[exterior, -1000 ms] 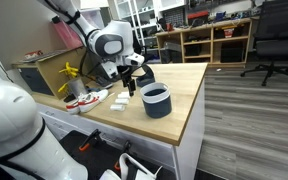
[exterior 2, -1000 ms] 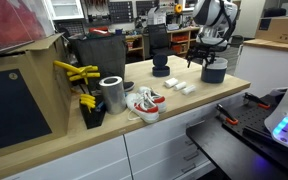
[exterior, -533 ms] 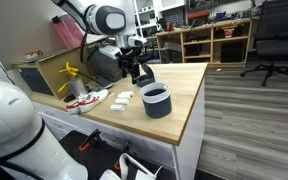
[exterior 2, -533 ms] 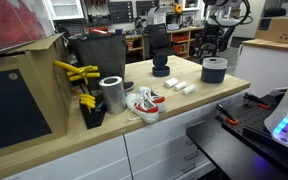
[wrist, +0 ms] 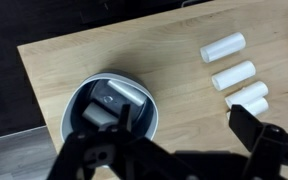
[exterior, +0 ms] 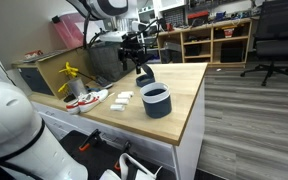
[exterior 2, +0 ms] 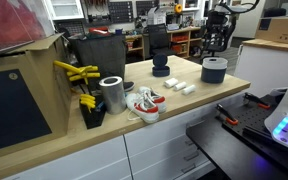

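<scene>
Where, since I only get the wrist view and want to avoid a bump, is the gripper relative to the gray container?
Observer: The gripper hangs in the air well above the gray container, touching nothing.
Operator: Anything close by that my view misses?
Observer: An open dark blue case sits on the bench beside the container, apart from it.
Operator: And beyond the white rolls?
Observer: Past the white rolls lie red-and-white sneakers and an upright metal can.
</scene>
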Controlling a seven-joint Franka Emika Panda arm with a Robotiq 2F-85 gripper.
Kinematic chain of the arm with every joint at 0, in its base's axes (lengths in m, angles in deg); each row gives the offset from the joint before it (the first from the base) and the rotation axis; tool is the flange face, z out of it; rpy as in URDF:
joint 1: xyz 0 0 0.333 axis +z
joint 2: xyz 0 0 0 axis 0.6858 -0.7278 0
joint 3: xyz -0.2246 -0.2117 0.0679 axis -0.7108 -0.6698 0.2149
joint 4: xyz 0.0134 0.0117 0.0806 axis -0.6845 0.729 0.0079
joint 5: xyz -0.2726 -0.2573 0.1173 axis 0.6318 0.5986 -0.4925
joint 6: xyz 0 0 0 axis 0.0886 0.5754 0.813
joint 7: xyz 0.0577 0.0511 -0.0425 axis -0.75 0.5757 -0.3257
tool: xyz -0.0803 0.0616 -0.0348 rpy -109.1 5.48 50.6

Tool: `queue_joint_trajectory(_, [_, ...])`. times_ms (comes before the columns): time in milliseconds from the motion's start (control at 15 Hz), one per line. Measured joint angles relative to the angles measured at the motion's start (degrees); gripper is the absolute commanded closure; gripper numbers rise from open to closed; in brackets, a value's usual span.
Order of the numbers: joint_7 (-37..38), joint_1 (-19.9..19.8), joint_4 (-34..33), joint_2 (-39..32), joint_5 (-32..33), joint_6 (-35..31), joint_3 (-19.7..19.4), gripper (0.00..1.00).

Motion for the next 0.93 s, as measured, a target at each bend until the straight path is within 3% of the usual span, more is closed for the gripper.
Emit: queue_joint_trajectory(933, [-4.9,-0.4,-11.2,-13.7,11.0,3.1,-0.4,0.0])
